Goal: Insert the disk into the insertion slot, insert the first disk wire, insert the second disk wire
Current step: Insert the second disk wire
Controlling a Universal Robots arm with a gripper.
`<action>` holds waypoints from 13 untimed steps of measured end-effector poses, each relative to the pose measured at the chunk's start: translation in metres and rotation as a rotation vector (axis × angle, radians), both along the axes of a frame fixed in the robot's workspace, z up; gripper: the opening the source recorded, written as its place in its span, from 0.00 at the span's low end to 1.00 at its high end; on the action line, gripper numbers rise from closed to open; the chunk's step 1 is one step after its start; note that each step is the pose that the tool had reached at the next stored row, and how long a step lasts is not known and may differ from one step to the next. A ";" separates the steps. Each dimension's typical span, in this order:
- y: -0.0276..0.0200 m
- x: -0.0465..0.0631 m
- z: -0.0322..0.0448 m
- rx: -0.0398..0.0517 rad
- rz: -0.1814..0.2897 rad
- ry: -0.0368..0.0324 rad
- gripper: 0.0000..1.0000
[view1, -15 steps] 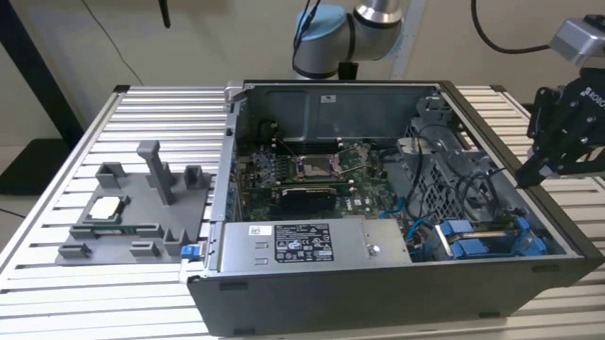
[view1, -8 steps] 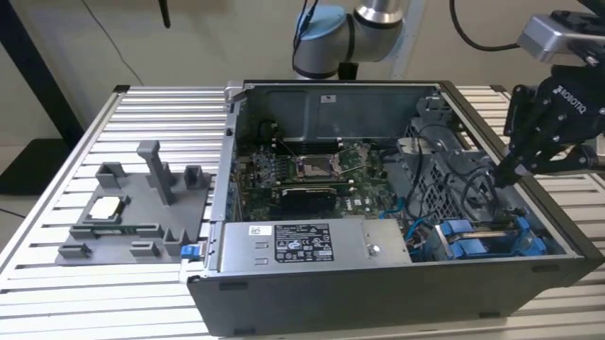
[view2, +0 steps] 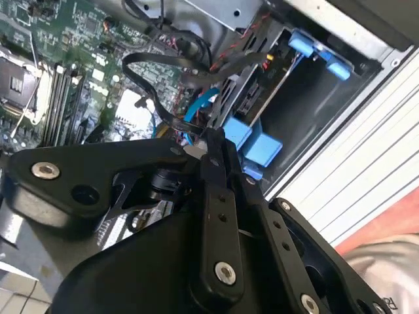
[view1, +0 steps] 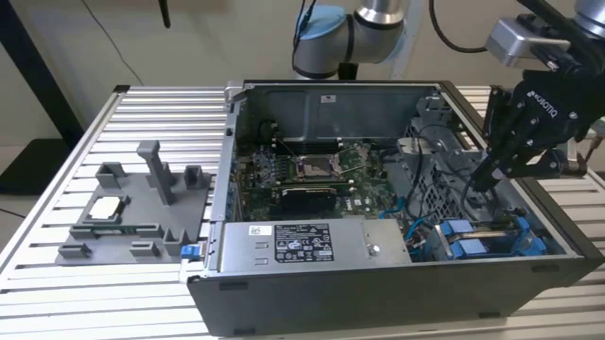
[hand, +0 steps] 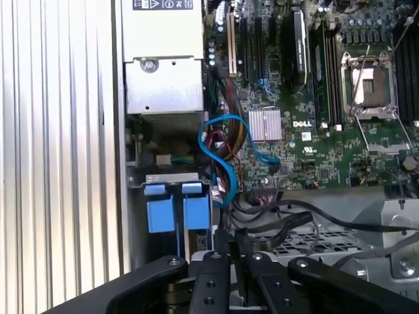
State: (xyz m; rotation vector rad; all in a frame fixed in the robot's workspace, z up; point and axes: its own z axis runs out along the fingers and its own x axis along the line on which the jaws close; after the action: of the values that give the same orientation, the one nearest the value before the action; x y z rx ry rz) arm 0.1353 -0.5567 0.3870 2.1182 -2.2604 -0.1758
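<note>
1. While the arm leans over the open computer case (view1: 283, 297) on the slatted surface (view1: 113, 297), the gripper (view1: 487, 180) hangs inside the case near its side wall, fingers pinched together on a black wire (view2: 163, 108).
2. Just below and ahead of the gripper lies the cage (view1: 444, 191), its perforated wall close to the fingertips.
3. Beyond the gripper, toward the case's front corner, blue carrier tabs (view1: 492, 241) stand; the disk itself I cannot make out.
4. Farther off sits the motherboard (view1: 312, 170).
</note>
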 end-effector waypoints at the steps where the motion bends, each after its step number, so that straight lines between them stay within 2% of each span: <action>1: -0.0016 -0.002 -0.0007 0.0022 0.000 -0.0052 0.16; 3: -0.0051 -0.003 -0.0017 0.0089 0.000 -0.0173 0.16; 4: -0.0073 -0.003 -0.0019 0.0120 0.001 -0.0208 0.16; 7: -0.0080 -0.003 -0.0020 0.0129 0.001 -0.0209 0.16; 8: -0.0080 -0.003 -0.0023 0.0136 0.001 -0.0226 0.16; 11: -0.0081 -0.003 -0.0044 0.0234 0.001 -0.0331 0.16; 13: -0.0081 -0.003 -0.0049 0.0263 0.001 -0.0346 0.16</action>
State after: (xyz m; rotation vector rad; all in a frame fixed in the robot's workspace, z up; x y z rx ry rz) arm 0.1320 -0.5648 0.3821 2.1522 -2.2880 -0.1711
